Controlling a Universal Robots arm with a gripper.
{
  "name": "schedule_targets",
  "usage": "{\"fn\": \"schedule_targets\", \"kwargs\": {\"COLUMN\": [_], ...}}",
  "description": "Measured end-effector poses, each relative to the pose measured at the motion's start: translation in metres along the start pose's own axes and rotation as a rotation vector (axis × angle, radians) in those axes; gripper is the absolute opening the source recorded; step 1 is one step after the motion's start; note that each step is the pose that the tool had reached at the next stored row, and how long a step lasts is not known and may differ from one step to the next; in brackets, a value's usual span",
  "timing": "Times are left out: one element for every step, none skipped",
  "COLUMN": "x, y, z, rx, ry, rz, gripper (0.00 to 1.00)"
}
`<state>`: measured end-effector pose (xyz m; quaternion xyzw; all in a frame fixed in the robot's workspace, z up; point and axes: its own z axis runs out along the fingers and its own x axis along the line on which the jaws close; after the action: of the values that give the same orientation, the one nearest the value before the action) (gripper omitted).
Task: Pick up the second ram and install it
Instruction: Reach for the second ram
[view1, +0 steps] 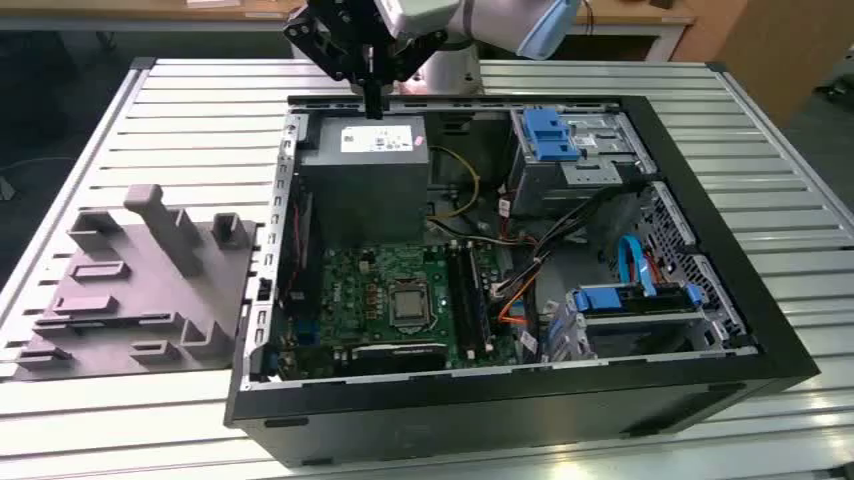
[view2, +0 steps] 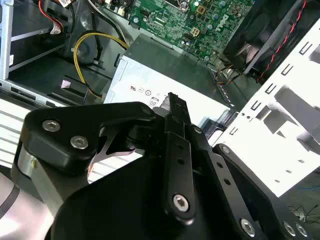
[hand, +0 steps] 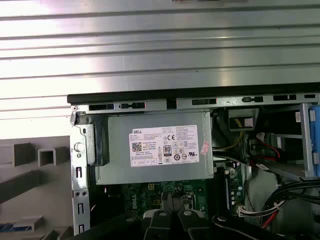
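**Gripper (view1: 374, 105) over power supply, fingers pressed together**

Power supply (view1: 363, 165) sits straight below the fingertips, not touching them. Motherboard (view1: 400, 290) and its black slots (view1: 463, 285) lie beyond the supply, deeper in the case (view1: 534, 395). Grey fixture (view1: 134, 290) is off to the tool's side, outside the case wall. Second ram: can't place it for sure. The first wrist view has a bluish strip (hand: 15, 227) on the fixture. Arm (view1: 494, 20) stands behind the case, fingers pointing straight down.

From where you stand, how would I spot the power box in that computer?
Start at the black computer case on the slatted table. Inside it, nearest the pincer, lies a grey metal box, the only part topped with a large white label.
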<state>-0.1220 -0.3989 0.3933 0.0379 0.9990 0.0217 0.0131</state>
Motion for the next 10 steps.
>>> {"fn": "schedule_targets", "kwargs": {"x": [0.0000,0.0000,0.0000,0.0000,0.0000,0.0000,0.0000,0.0000,0.0000,0.0000], "y": [0.0000,0.0000,0.0000,0.0000,0.0000,0.0000,0.0000,0.0000,0.0000,0.0000], "z": [0.0000,0.0000,0.0000,0.0000,0.0000,0.0000,0.0000,0.0000,0.0000,0.0000], "rx": [0.0000,0.0000,0.0000,0.0000,0.0000,0.0000,0.0000,0.0000,0.0000,0.0000], "ry": [0.0000,0.0000,0.0000,0.0000,0.0000,0.0000,0.0000,0.0000,0.0000,0.0000], "rz": [0.000,0.000,0.000,0.000,0.000,0.000,0.000,0.000,0.000,0.000], "gripper": [0.10,0.10,0.10,0.10,0.10,0.10,0.10,0.10,0.10,0.10]}}
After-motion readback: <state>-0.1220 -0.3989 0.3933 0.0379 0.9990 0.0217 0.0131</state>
